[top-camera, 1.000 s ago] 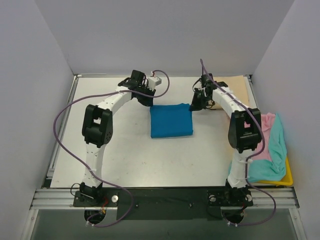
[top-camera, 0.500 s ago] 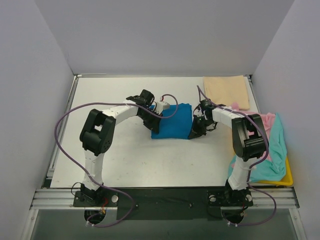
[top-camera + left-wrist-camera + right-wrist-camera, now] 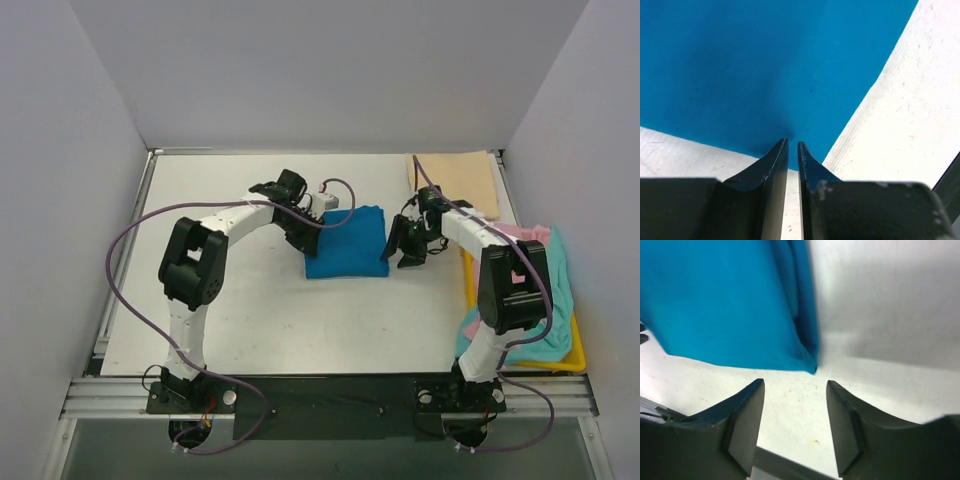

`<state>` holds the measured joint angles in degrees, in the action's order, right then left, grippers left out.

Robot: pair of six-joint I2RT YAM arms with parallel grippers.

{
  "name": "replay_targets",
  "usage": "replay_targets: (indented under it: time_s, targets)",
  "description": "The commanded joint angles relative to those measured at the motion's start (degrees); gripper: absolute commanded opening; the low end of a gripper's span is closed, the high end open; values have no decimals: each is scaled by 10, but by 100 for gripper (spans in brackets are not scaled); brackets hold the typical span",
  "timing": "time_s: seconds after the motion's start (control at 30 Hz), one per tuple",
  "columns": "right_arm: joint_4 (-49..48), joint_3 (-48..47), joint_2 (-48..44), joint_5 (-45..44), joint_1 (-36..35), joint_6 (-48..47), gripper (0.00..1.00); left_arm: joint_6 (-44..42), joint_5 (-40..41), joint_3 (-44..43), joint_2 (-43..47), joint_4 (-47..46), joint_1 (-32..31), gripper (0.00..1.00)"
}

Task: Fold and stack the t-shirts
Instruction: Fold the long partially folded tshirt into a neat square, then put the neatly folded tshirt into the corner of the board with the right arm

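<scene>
The bright blue t-shirt [image 3: 347, 242] lies folded in a rectangle at mid-table. My left gripper [image 3: 300, 232] is at its left edge. In the left wrist view its jaws stand a narrow slit apart, and the left gripper [image 3: 793, 142] tips rest at the blue t-shirt's [image 3: 740, 65] edge. Whether they pinch cloth does not show. My right gripper [image 3: 405, 246] is just right of the shirt. The right gripper [image 3: 795, 385] is open and empty, a little off the blue t-shirt's [image 3: 730, 300] corner. The beige t-shirt [image 3: 455, 180] lies folded at the back right.
A yellow tray [image 3: 577, 355] sits at the right edge with the pink t-shirt [image 3: 530, 235] and teal t-shirt [image 3: 545, 300] heaped over it. Grey walls enclose the table on three sides. Purple cables loop along both arms.
Both grippers came from the blue shirt's far corners toward its near side. The right gripper then opened, let go of the cloth and drew off to the right. The left stayed at the left edge.
</scene>
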<state>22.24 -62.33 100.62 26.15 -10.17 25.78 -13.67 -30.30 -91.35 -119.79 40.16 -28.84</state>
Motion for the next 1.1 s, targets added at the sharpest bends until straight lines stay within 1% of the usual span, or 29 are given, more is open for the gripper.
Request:
replay_targets:
  time_s: [0.0,0.03,0.07,0.13,0.2,0.27,0.33,0.4,0.43,0.47,0.5,0.6,0.63,0.67,0.7,0.73,0.77,0.8,0.9,0.97,1.0,1.03,1.07]
  targets:
    - [37,-96,7,-17,12,-40,55,31,-12,-27,30,-15,24,25]
    - [41,-121,35,-15,12,-42,59,34,-4,-25,28,-28,26,26]
    - [39,-134,47,-14,13,-45,61,33,5,-22,24,-32,26,26]
    - [34,-170,91,-8,15,-49,63,34,18,-8,17,-50,25,26]
    - [36,-228,143,5,19,-51,63,43,32,7,11,-74,23,27]
    - [35,-256,190,22,23,-51,63,46,35,14,2,-88,22,27]
    - [29,-271,220,43,24,-56,63,46,38,18,-4,-91,22,27]
    - [11,-270,240,98,24,-51,62,46,39,21,-12,-96,22,27]
    - [5,-267,252,110,24,-44,61,47,39,23,-16,-96,22,27]
    - [-1,-263,257,126,24,-40,57,47,39,23,-20,-97,22,27]
    - [-5,-259,265,134,24,-28,56,49,40,23,-23,-98,23,27]
    - [-49,-220,268,168,24,10,42,49,43,23,-27,-102,25,27]
    - [-61,-213,267,171,25,18,39,48,42,21,-27,-101,25,27]
    - [-75,-201,266,174,26,29,32,46,41,20,-30,-98,25,27]
    - [-84,-196,265,178,29,35,28,44,41,17,-31,-98,26,27]
    - [-97,-192,264,178,30,44,17,43,41,16,-30,-98,26,27]
    - [-99,-191,263,179,33,47,11,40,42,15,-32,-97,27,27]
    - [-103,-196,263,181,35,50,0,39,45,15,-32,-98,30,27]
    - [-87,-221,259,183,37,38,0,31,47,0,-30,-87,42,27]
    - [-25,-276,253,156,36,6,0,29,49,-15,-26,-76,55,28]
    - [-11,-289,252,125,36,-15,0,29,50,-20,-22,-73,59,30]
    - [27,-322,252,84,37,-26,0,28,54,-28,-19,-72,69,34]
    - [49,-339,252,66,37,-51,0,27,58,-36,-17,-70,72,36]
